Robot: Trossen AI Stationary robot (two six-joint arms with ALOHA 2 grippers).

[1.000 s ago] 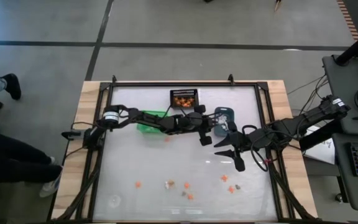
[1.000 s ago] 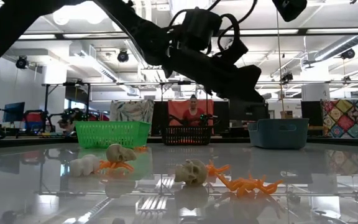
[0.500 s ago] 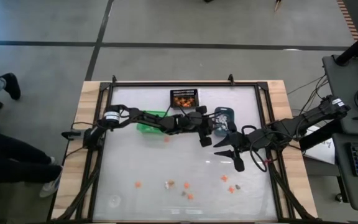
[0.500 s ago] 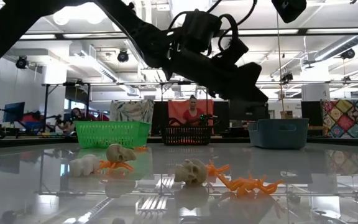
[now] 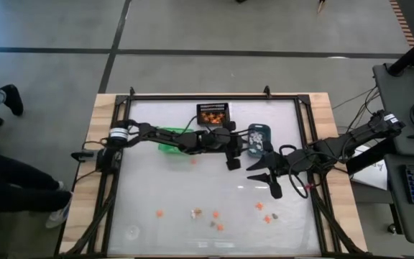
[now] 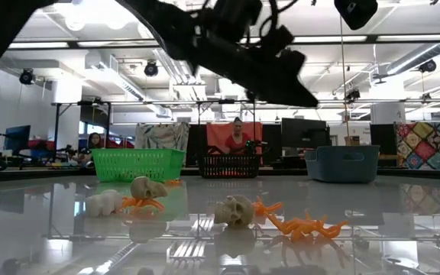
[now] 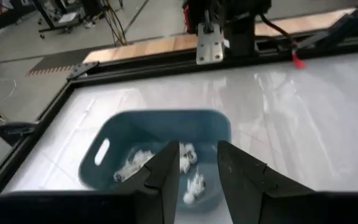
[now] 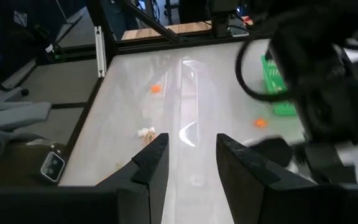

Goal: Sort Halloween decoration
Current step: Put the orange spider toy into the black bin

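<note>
Small orange, white and tan Halloween decorations [image 5: 214, 216] lie scattered on the table's near half, and one orange piece [image 5: 193, 161] lies by the green bin [image 5: 169, 139]. In the low view, skulls [image 6: 234, 210] and orange pieces [image 6: 304, 225] rest on the glassy top. My left gripper [image 7: 197, 180] hangs open above the near-left rim of the blue-grey bin [image 7: 160, 149], which holds white pieces [image 7: 188, 158]. In the high view it is my left gripper [image 5: 232, 160] beside the blue-grey bin [image 5: 259, 140]. My right gripper [image 5: 263, 178] waits open and empty, also seen as my right gripper [image 8: 191, 168].
A black mesh bin [image 5: 213, 113] with orange pieces stands at the far edge, between the green and blue-grey bins. A black frame [image 5: 304, 144] rims the table. My left arm [image 8: 328, 93] stretches across in front of my right gripper. People show in the room behind [image 6: 237, 137].
My left gripper has risen and drawn back a little toward the table's left edge, away from the blue-grey bin, which now shows more fully in the high view.
</note>
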